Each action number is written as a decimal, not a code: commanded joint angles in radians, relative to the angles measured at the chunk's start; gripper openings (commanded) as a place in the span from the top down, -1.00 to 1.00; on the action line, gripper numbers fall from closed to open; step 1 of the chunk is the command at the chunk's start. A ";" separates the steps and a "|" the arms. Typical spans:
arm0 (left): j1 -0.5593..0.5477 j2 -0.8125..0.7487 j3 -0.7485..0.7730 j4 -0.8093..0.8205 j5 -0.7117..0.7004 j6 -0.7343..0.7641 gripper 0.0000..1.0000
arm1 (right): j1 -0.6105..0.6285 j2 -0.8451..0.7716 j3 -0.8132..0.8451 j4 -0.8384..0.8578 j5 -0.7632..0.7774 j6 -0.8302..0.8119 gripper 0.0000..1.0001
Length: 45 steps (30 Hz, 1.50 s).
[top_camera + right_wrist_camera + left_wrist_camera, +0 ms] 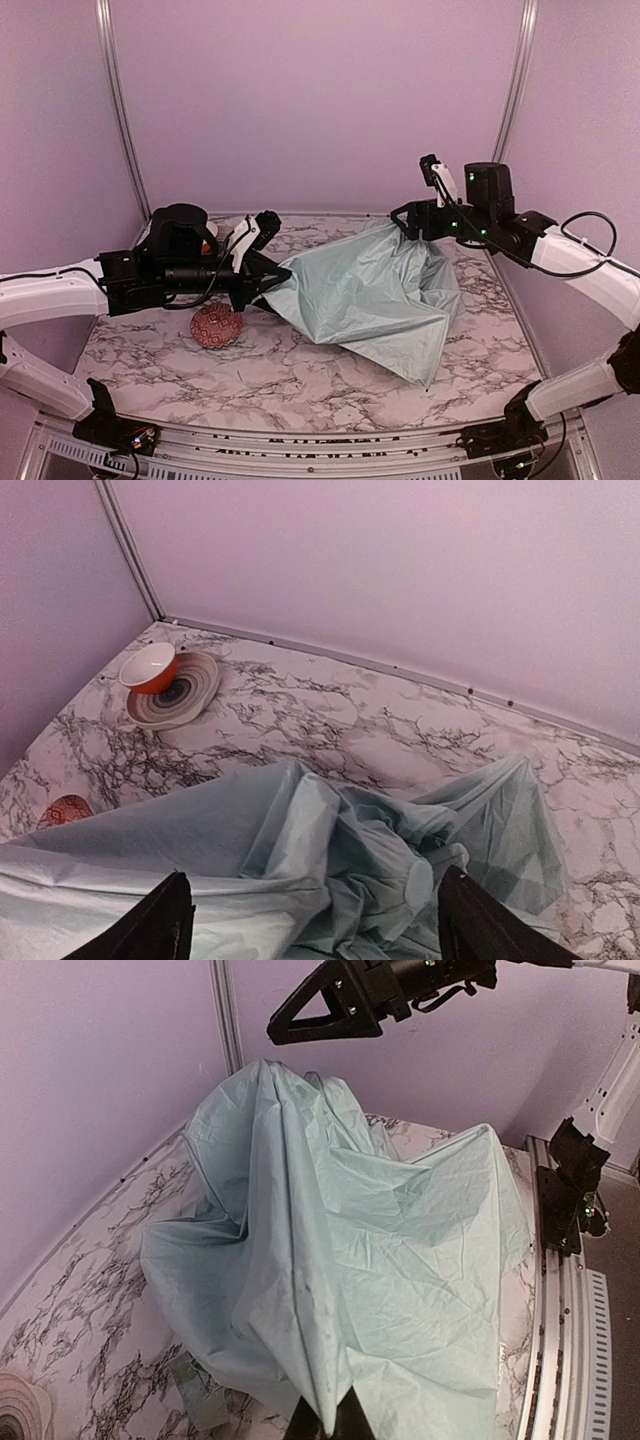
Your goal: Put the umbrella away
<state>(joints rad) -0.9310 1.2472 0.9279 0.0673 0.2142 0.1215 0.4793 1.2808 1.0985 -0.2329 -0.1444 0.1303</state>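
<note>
Clamped shut, the left hand (268,288) has a fold of the umbrella (360,290) pinched at the canopy's left edge. In its own wrist view the pale mint fabric funnels down into the closed fingers (352,1422). That grip seems meant as an anchor, holding one side taut so the loose cloth can be gathered instead of sliding across the surface (300,400).

The right hand (405,222) hangs at the far side, over the highest bunch of fabric, with its jaws spread wide and nothing between them. From the left wrist view it sits just above the peak; whether a fingertip brushes the cloth is hard to tell. It appears poised to take hold opposite the left hand.

The umbrella lies collapsed but unfolded, draped in a crumpled heap across the middle and right of the surface, mint side up. Neither shaft nor handle shows in any view, so both are presumably under the canopy.

A red patterned dish (216,326) sits just left of the fabric, below the left hand. An orange bowl (150,667) rests on a striped plate (190,695) in the far-left corner, well apart from the canopy.

The folding looks barely begun, and the canopy will need bundling toward the shaft.
</note>
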 commanded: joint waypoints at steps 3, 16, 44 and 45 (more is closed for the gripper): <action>-0.019 0.016 0.074 0.011 -0.029 0.043 1.00 | 0.161 -0.069 0.077 -0.036 0.329 0.042 -0.56; -0.056 0.057 0.143 0.048 -0.043 0.071 1.00 | 0.380 0.311 0.011 0.238 0.083 -0.156 -0.48; -0.058 0.101 0.157 0.030 -0.009 0.187 1.00 | 0.070 -0.021 0.142 -0.560 -0.059 0.223 -0.99; -0.058 0.102 0.157 0.029 -0.010 0.188 1.00 | 0.070 -0.029 0.127 -0.564 -0.069 0.237 -0.99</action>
<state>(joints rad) -0.9886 1.3479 1.0645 0.0765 0.1841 0.2989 0.5648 1.2675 1.2819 -0.6323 -0.1608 0.2676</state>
